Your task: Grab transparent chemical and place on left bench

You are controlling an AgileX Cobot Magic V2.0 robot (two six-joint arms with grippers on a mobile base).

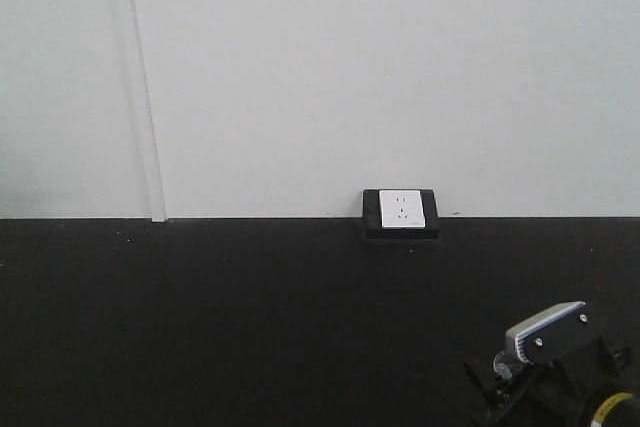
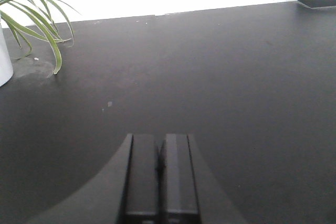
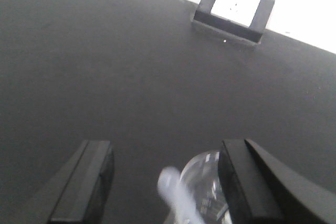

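Beaker (image 3: 203,182) with its pipette (image 3: 176,192) sat off-centre between the wide-open jaws of the right gripper (image 3: 165,149), close against one finger, so closing could shove or tip it on the counter (image 3: 131,66); left gripper (image 2: 159,139) was closed and empty, the left bench out of view.

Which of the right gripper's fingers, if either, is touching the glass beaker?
Cannot tell. Right wrist view: the beaker sits inside the open right gripper, plainly apart from one finger, but its blurred glass abuts the other without showing contact or gap.
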